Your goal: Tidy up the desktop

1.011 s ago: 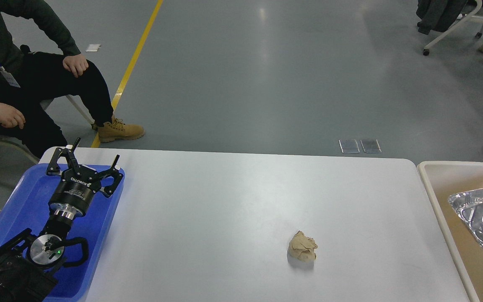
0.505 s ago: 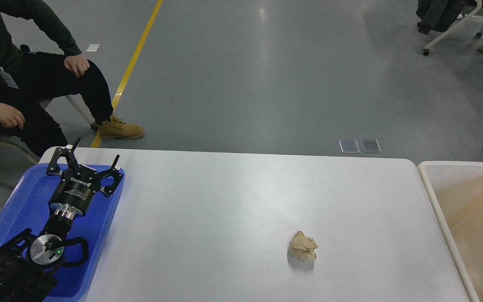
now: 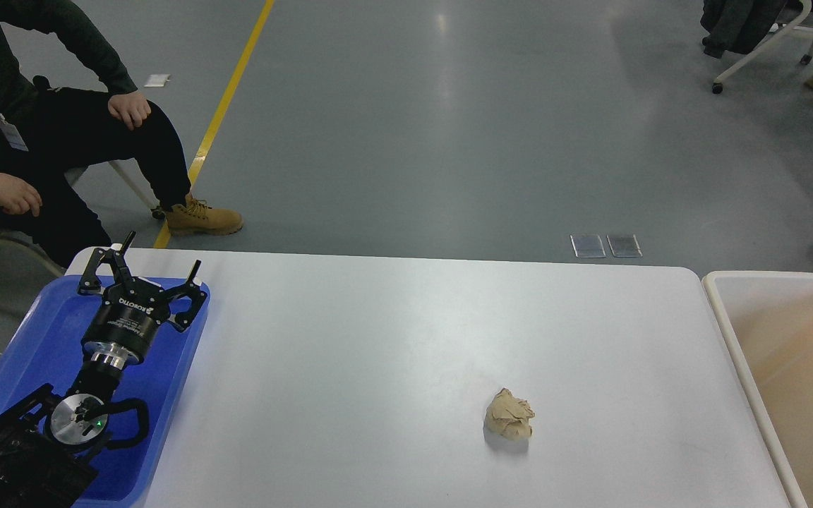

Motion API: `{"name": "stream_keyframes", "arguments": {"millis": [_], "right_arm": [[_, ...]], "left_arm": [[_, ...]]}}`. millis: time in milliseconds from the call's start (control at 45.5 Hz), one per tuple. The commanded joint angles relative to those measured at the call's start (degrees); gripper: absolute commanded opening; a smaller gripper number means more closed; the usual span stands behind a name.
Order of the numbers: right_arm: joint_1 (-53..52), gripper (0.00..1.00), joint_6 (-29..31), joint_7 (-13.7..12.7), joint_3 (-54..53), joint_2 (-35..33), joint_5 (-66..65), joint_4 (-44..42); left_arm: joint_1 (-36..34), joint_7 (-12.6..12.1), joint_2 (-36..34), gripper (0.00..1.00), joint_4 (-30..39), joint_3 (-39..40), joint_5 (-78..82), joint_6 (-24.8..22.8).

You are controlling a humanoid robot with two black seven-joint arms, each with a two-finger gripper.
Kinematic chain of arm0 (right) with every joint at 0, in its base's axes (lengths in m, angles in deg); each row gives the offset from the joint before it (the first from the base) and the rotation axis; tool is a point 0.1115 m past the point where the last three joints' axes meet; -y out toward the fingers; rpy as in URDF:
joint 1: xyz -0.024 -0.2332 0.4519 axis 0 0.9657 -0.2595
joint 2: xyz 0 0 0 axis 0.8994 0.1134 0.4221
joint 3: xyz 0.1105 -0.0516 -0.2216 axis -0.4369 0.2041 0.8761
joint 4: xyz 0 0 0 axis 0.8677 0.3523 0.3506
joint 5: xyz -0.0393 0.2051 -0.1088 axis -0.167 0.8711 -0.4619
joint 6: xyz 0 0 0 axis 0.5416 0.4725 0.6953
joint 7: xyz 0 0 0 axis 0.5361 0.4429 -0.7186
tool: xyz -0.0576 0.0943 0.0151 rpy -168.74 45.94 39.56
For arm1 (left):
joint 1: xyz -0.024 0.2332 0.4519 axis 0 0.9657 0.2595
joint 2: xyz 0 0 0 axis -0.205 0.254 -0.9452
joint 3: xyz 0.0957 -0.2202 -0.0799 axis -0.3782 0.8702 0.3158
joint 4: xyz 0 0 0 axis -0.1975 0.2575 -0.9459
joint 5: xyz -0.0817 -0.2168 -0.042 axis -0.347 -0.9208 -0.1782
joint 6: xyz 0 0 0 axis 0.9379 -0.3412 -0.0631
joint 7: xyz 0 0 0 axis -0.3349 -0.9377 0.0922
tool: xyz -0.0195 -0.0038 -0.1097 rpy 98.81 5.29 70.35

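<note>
The desktop is a wide white-grey tabletop with rounded corners. A crumpled beige paper ball lies on it, right of the middle and toward the near edge. My left gripper is open and empty. It hovers over the far end of the blue tray at the table's left, far from the paper ball. My right gripper is out of view.
A beige, white-rimmed bin stands against the table's right edge; the part of its inside that shows holds nothing. A seated person is at the far left beyond the table. A wheeled chair stands far right.
The silver foil tray seen over the bin one second ago is gone from view. The dark tip of my right arm at the right edge has left the frame. My left arm has not moved.
</note>
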Motion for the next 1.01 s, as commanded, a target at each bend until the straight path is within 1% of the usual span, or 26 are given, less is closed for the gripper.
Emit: {"name": "stream_keyframes", "arguments": {"millis": [0, 88, 154, 242, 352, 462, 549, 637, 769, 879, 989], "right_arm": [[-5.43, 1.0, 5.46, -0.1, 2.28, -5.93, -0.63, 5.09], [-9.39, 1.0, 5.02, -0.1, 5.62, -12.07, -0.63, 14.39], [-11.41, 1.0, 4.67, -0.1, 6.68, -16.9, -0.71, 23.43], [-14.57, 1.0, 2.74, -0.1, 6.95, -22.53, -1.85, 35.39], [-17.82, 1.0, 0.01, -0.1, 6.86, -27.81, -7.56, 47.7], [-20.11, 1.0, -0.96, -0.1, 7.3, -32.03, -11.43, 56.76], [-22.48, 1.0, -0.96, -0.1, 9.66, -34.23, -11.96, 61.07], [-26.69, 1.0, -0.87, 0.08, 15.37, -35.55, -11.96, 63.36], [-37.23, 1.0, -0.78, 0.78, 28.81, -36.34, -11.88, 65.48], [-47.52, 1.0, -0.52, 1.92, 41.55, -35.73, -10.91, 66.97], [-54.47, 1.0, -0.34, 3.24, 49.04, -34.59, -10.73, 69.08]], "left_arm": [[-0.03, -0.09, 0.0, 0.99, 0.0, 0.0, 0.0, -0.05], [-0.03, -0.09, 0.0, 0.99, 0.0, 0.0, 0.0, -0.05], [-0.03, -0.09, 0.0, 0.99, 0.0, 0.0, 0.0, -0.05], [-0.03, -0.09, 0.0, 0.99, 0.0, 0.0, 0.0, -0.05], [-0.03, -0.09, 0.0, 0.99, 0.0, 0.0, 0.0, -0.05], [-0.03, -0.09, 0.0, 0.99, 0.0, 0.0, 0.0, -0.05], [-0.03, -0.09, 0.0, 0.99, 0.0, 0.0, 0.09, -0.05], [-0.03, -0.09, 0.0, 0.99, 0.0, 0.0, 0.0, -0.05], [-0.12, -0.09, 0.0, 0.99, 0.0, 0.0, 0.0, -0.05], [-0.12, -0.09, 0.0, 0.99, 0.0, 0.0, 0.09, -0.05], [-0.12, -0.17, 0.0, 0.99, 0.0, 0.0, 0.09, -0.05]]}}
